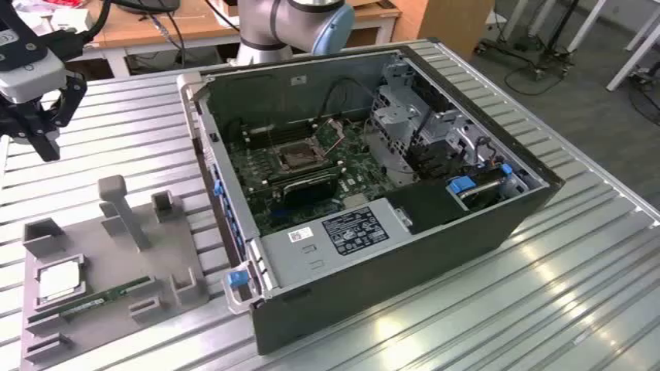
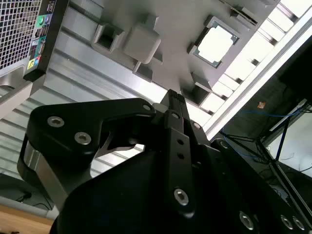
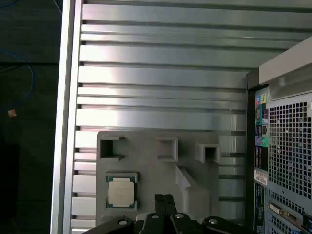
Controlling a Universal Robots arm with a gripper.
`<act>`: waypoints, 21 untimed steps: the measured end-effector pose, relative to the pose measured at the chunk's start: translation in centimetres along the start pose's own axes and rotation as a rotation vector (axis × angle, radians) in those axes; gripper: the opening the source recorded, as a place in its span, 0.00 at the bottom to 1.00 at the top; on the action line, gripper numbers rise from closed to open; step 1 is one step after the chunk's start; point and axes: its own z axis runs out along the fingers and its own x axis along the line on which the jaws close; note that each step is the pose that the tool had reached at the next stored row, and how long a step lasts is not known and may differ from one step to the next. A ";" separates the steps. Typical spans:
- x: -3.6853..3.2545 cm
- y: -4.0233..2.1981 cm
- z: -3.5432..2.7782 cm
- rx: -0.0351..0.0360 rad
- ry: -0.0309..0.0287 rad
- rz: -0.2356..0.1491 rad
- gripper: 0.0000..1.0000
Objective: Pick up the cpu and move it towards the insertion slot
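Observation:
The cpu [image 1: 60,280] is a silvery square chip lying flat in a recess of the grey tray [image 1: 124,255] at the exterior view's lower left. It also appears in both wrist views as the cpu [image 3: 121,190] and the cpu [image 2: 216,43]. My black gripper [image 1: 42,143] hangs above the table at the exterior view's far left, well above and behind the tray. Its fingers [image 3: 159,200] are shut together with nothing between them. The insertion slot [image 1: 299,157] is a metal-framed square socket on the green board inside the open computer case.
The open computer case [image 1: 495,209] stands in the middle of the slatted metal table [image 1: 577,294]. A green memory stick [image 1: 103,296] lies in the tray beside the cpu. Upright grey posts [image 1: 119,209] rise from the tray. The table edge [image 3: 66,122] runs close to the tray.

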 end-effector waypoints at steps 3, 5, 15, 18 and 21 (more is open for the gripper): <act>0.00 0.00 0.00 0.0000 0.0000 0.000 0.11; 0.01 -0.01 -0.01 0.0001 0.0002 0.000 0.11; 0.49 -0.16 0.02 0.0000 0.0000 0.000 0.11; 0.67 -0.21 0.02 0.0001 -0.0001 0.000 0.11; 0.86 -0.28 0.03 0.0000 -0.0002 0.000 0.11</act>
